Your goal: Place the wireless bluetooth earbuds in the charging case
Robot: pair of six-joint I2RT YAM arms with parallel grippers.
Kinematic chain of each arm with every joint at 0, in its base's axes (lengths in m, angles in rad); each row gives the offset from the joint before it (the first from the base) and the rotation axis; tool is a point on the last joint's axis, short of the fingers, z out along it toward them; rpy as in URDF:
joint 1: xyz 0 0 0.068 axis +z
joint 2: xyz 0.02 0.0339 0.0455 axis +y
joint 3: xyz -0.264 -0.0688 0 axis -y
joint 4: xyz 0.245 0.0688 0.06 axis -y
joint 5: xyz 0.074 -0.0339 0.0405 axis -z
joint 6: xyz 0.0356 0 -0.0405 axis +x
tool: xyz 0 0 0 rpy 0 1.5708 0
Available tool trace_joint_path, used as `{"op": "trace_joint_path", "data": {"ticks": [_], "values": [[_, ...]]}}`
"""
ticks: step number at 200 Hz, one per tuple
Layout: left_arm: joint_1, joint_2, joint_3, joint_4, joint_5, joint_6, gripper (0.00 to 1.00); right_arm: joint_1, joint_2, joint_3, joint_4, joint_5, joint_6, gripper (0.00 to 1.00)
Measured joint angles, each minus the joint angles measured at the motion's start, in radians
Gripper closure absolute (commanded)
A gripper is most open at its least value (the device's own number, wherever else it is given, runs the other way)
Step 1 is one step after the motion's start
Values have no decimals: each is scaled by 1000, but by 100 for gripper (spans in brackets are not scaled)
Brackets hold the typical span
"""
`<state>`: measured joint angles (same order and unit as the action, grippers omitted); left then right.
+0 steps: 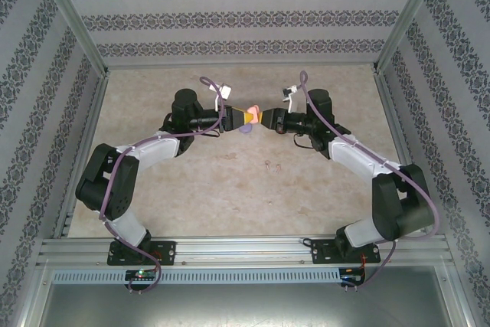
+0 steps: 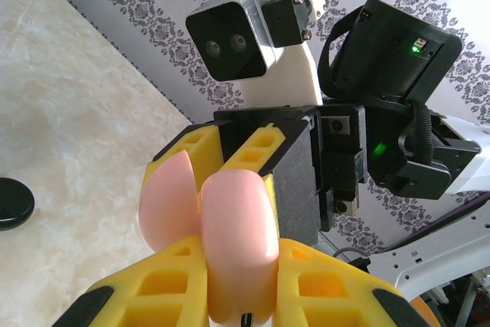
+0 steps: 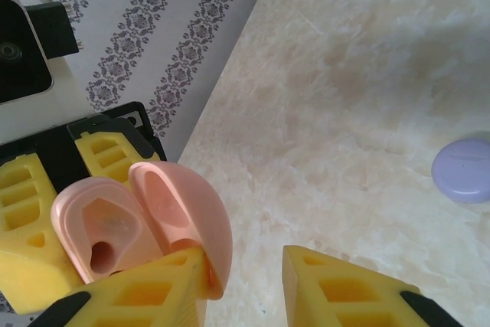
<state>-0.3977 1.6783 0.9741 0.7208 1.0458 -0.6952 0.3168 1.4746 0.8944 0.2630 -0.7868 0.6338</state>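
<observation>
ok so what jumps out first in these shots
The two arms meet tip to tip above the table, the left gripper holding an open pink case in the air against the right gripper. A purple case lies on the table just below.

pink charging case [image 3: 153,212] — open, held aloft

Open pink case [image 3: 138,220] against pincer [image 3: 245,296] finger, jaws apart; purple case [image 3: 463,170] on table [image 3: 344,74].
</observation>
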Motion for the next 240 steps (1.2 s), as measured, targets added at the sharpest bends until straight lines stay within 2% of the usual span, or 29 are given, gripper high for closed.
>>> {"op": "trace_joint_path", "data": {"ticks": [37, 70, 98, 115, 133, 150, 188, 240], "values": [[0, 0, 0, 0, -8, 0, 100, 0, 19, 23, 4, -22, 13, 79], [0, 0, 0, 1, -11, 0, 100, 2, 21, 27, 7, -35, 18, 96], [1, 4, 1, 0, -14, 0, 100, 2, 21, 27, 3, -34, 15, 100], [1, 7, 3, -1, -14, 0, 82, 2, 21, 27, 0, -33, 14, 100], [0, 7, 7, -11, -24, 7, 52, 2, 21, 27, 0, -31, 14, 100], [-2, 7, 8, -35, -38, 26, 37, 1, 21, 32, -10, -15, 13, 100], [1, 4, 51, -186, -84, 116, 27, -15, 21, 44, -67, 22, -28, 100], [10, -4, 338, -704, -98, 467, 26, -33, 29, 135, -304, 90, -245, 100]]}}
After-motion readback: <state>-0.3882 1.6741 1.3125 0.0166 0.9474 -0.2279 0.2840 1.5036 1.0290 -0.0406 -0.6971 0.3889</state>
